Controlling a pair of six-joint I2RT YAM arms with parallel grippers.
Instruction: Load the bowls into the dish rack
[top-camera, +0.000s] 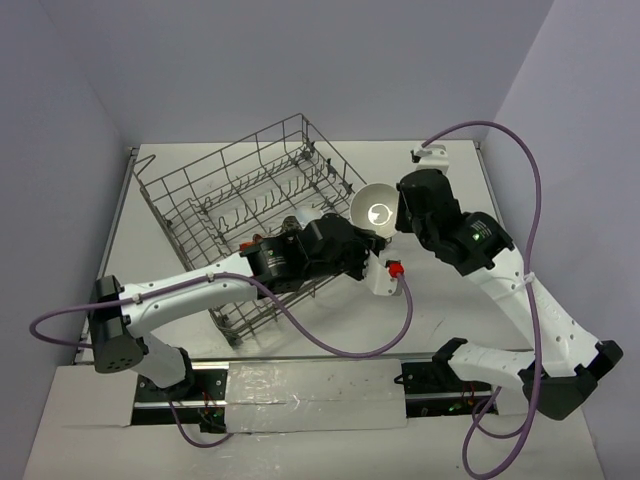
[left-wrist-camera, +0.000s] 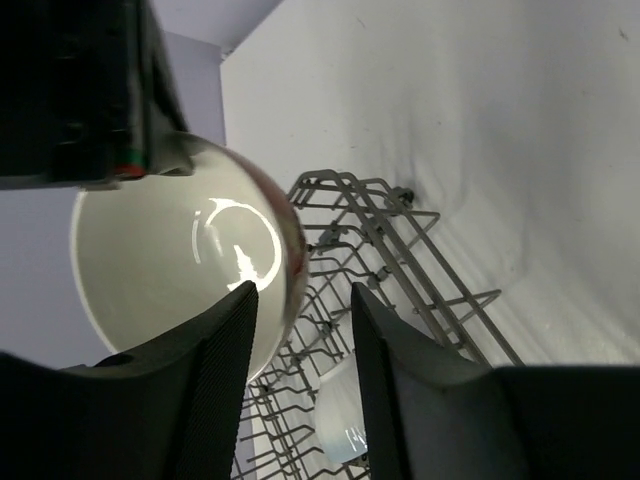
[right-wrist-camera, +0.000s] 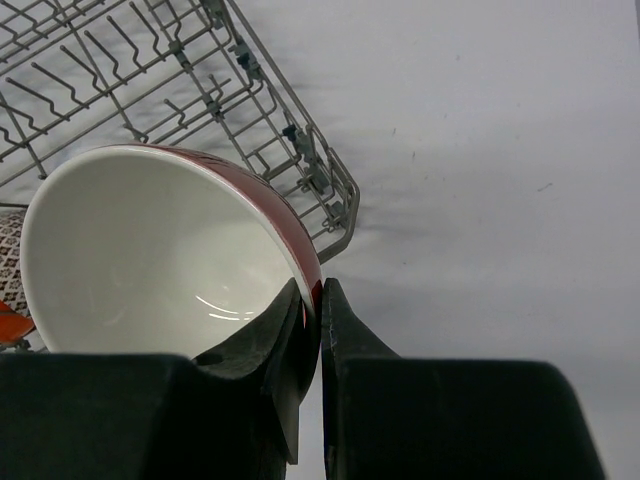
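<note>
the right gripper (right-wrist-camera: 318, 292) is clamped on the rim of the small round bowl, white inside and red outside (right-wrist-camera: 150, 250), with one finger inside the bowl and the other against its red wall. in the top view this bowl (top-camera: 378, 212) sits just beside the right side of the large grey wire dish rack (top-camera: 250, 200), outside its wires, with its opening towards the camera above. the left arm reaches across the near right part of the rack. its gripper (left-wrist-camera: 305, 295) has its fingers parted with the bowl's edge, the rack's wires and a white dish in the rack showing in the gap. it grips nothing, and the bowl is close behind its left finger. at the left edge of the right wrist view, slivers of a dark-and-white patterned bowl (right-wrist-camera: 8, 240) and an orange-red bowl (right-wrist-camera: 10, 322) show by the rack's tines. the rack stands on a white tabletop (top-camera: 450, 290).
</note>
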